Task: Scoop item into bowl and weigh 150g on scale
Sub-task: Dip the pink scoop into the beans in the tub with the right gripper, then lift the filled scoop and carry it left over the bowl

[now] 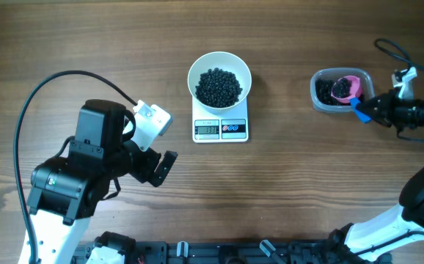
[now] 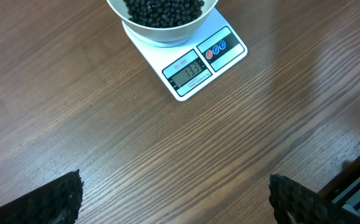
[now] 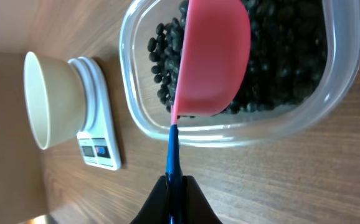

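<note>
Beans, small and black, fill the white bowl, which sits on the scale at mid-table. More of them lie in the clear tub, well off to the right. The pink scoop rests in that tub, and the right gripper is pinched tight on its blue handle. The left gripper hangs spread wide over bare wood near the scale, holding nothing.

I'd say we are between scoops, topping up. The left wrist view is the one where the display can best be read, and its digits look a little short of the target to me. So the next move calls for a small load, carried level across to the bowl and tipped gently.

From the right wrist, the scoop lies low against the beans near the tub wall. It is loaded. Overhead alone shows both arms at once.
</note>
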